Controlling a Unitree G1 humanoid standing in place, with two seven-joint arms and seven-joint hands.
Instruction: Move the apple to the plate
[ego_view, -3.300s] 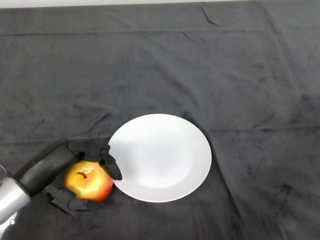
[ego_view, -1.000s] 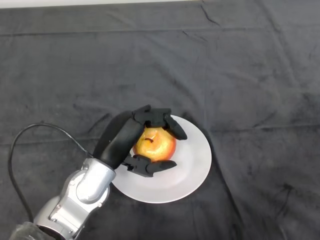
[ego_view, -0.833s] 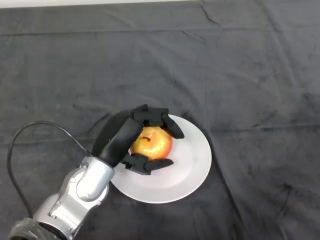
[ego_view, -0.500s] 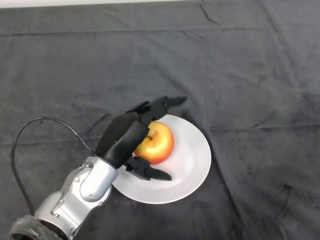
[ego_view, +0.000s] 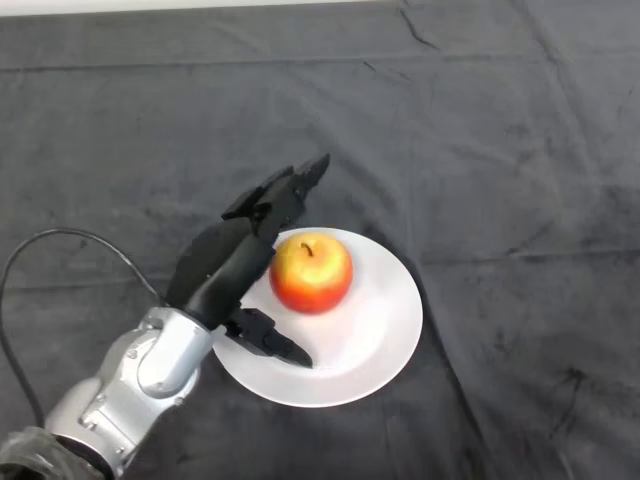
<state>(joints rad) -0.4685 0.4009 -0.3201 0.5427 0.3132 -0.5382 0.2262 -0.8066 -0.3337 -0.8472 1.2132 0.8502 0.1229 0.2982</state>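
The robot's black left hand (ego_view: 235, 268) is spread wide, thumb low, fingers (ego_view: 290, 190) straight, holding nothing. Just beyond it the red-and-yellow apple (ego_view: 311, 272) rests upright on the round white plate (ego_view: 385, 320). The hand should retreat leftward without nudging it.

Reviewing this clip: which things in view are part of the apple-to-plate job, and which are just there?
Part of the job:
- apple, sitting on the plate
- white plate
- left hand, open, fingers spread off the apple

Just there:
- dark cloth covering the table
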